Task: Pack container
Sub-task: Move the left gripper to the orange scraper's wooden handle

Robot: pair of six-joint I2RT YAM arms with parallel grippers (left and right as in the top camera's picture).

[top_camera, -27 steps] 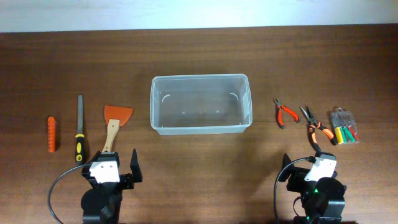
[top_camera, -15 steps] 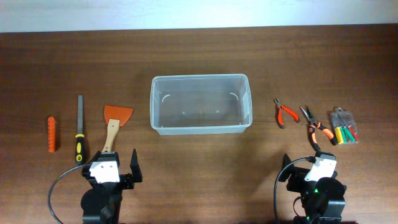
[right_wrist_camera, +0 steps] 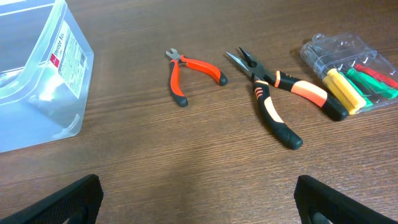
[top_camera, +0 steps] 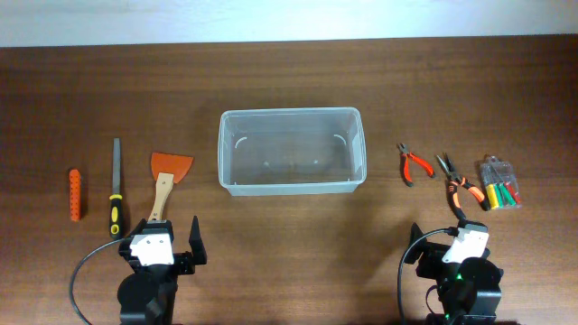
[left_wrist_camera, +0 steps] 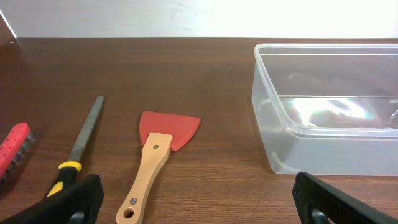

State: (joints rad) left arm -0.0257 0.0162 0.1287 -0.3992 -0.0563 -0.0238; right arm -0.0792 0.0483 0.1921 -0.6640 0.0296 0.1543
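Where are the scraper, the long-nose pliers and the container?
scraper (left_wrist_camera: 177,124), left wrist view, on its red blade.
long-nose pliers (right_wrist_camera: 267,107), right wrist view, on one handle.
container (top_camera: 291,188), overhead view, on its near wall.

Clear container (top_camera: 291,185) – brown table (top_camera: 289,90), red scraper (left_wrist_camera: 169,129) w/ tan handle.

container (right_wrist_camera: 31,99) | white label (right_wrist_camera: 73,60) | print too small to read
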